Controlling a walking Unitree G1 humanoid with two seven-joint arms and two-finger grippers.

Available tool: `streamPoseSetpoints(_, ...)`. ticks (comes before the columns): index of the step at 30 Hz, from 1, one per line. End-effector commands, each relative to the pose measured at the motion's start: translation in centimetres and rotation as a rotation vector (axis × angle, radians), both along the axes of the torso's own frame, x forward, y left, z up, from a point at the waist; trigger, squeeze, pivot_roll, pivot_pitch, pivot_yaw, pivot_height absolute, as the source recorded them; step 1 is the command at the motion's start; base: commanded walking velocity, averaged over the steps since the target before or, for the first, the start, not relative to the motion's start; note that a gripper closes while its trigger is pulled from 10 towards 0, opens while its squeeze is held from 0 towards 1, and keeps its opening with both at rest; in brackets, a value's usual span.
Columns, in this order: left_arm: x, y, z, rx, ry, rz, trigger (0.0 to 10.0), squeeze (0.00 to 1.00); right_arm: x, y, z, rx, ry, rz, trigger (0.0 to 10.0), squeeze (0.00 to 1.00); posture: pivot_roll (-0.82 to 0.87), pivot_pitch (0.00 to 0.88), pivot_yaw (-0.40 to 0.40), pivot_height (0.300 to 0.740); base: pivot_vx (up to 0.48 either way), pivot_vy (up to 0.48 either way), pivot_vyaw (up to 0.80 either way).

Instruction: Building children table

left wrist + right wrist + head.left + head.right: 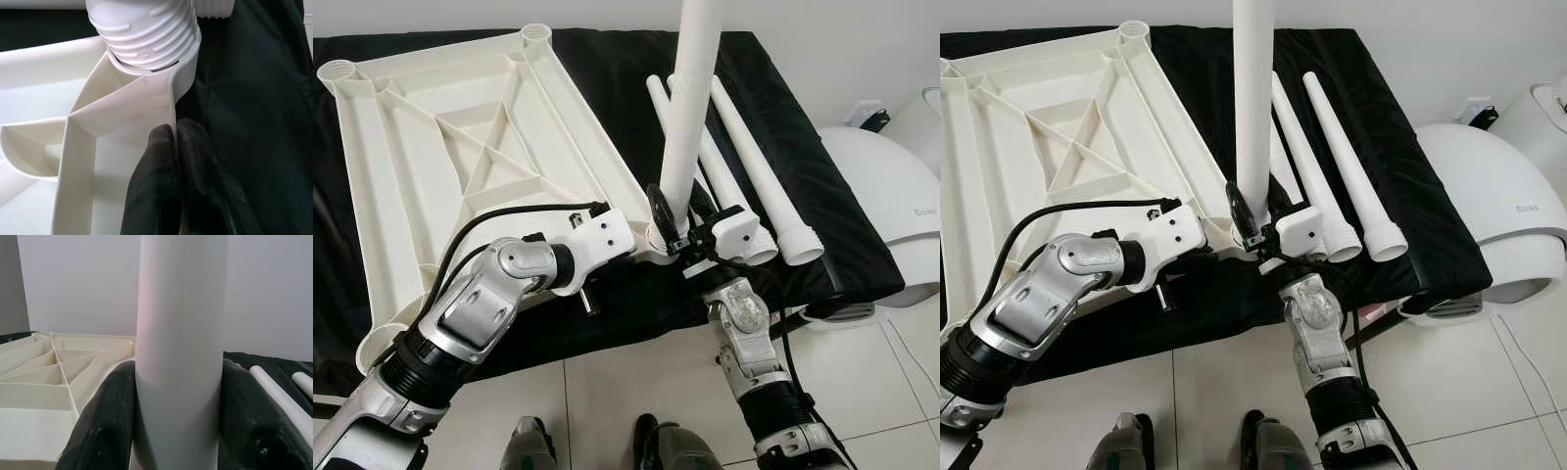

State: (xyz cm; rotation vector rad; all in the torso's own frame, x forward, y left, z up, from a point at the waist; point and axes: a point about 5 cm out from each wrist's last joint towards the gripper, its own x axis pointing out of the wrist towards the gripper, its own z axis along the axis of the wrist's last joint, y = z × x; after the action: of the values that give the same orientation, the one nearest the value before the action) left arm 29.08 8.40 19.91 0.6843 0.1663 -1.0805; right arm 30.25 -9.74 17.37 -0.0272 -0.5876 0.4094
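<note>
Upturned white table panel (pixel 460 147), ribbed underside up, lying on black cloth (pixel 783 127). Upright white leg (pixel 690 108) seated by its threaded end in near corner socket (pixel 161 44). Right hand (pixel 677 217) clamped around upright leg near its base, one finger (pixel 105 426) on each side. Left hand (pixel 178 161) pinched shut on panel's thin rim just below that socket. Spare legs (pixel 1332 166) lying flat on cloth just beside upright leg. White appliance (pixel 1508 215) at right, with faint grey lettering, illegible.
</note>
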Motion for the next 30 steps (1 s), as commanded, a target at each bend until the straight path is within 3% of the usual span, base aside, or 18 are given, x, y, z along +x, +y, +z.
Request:
streamPoseSetpoints(1, 0.0, 0.9, 1.3, 0.017, -0.05, -0.006, 10.0, 0.0, -0.6, -5.4, -5.6, 0.013, 0.257, -0.225, 10.0, 0.0, 0.08, 0.233, -0.036, 0.74, 0.0, 0.0, 0.0)
streamPoseSetpoints(8, 0.0, 0.9, 1.4, 0.018, -0.049, -0.008, 10.0, 0.0, -1.4, -5.1, -6.3, -0.012, 0.221, -0.152, 10.0, 0.0, 0.08, 0.234, -0.033, 0.74, 0.0, 0.0, 0.0)
streamPoseSetpoints(17, 0.0, 1.0, 1.4, 0.022, -0.047, -0.009, 10.0, 0.0, -2.1, -5.3, -7.3, -0.081, 0.192, -0.158, 10.0, 0.0, 0.09, 0.23, -0.031, 0.74, 0.0, 0.0, 0.0)
streamPoseSetpoints(30, 0.0, 1.0, 1.5, 0.026, -0.048, -0.016, 10.0, 0.0, -1.2, -5.2, -6.6, 0.004, 0.192, -0.151, 10.0, 0.0, 0.09, 0.22, -0.026, 0.74, 0.0, 0.0, 0.0)
